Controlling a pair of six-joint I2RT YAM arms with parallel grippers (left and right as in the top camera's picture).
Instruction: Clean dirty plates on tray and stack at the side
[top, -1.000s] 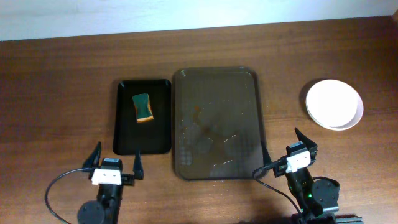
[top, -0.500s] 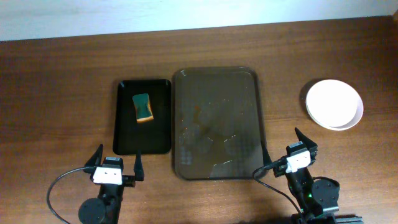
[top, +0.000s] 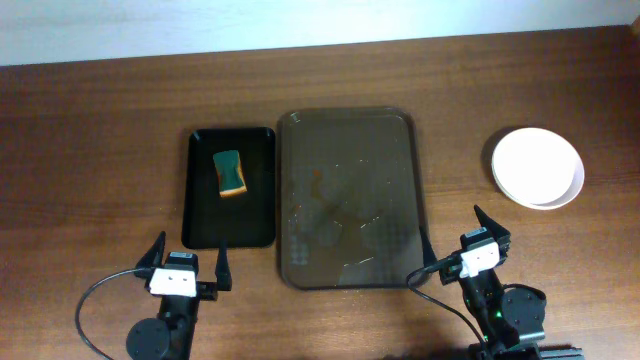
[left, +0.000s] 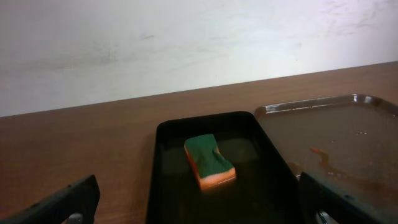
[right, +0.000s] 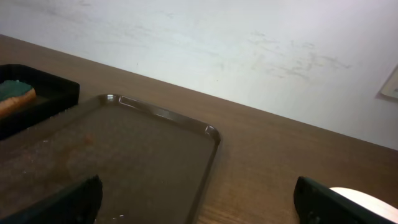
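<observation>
Wet streaks and a small orange smear (top: 320, 178) on the tray (top: 350, 140), just left of its centre. Well off to the tray's right, level with its upper half: the plates (top: 537, 167), stacked on the table (top: 100, 120), white one on top. Just beside the tray's left edge, a black tray (top: 235, 225) with a green-and-orange sponge (top: 231, 172) lying inside. Below and left of the tray's lower left corner, the left gripper (top: 188, 255), fingers spread wide, nothing held. Just off the tray's lower right corner, the right gripper (top: 452, 238), likewise gaping wide and empty.
</observation>
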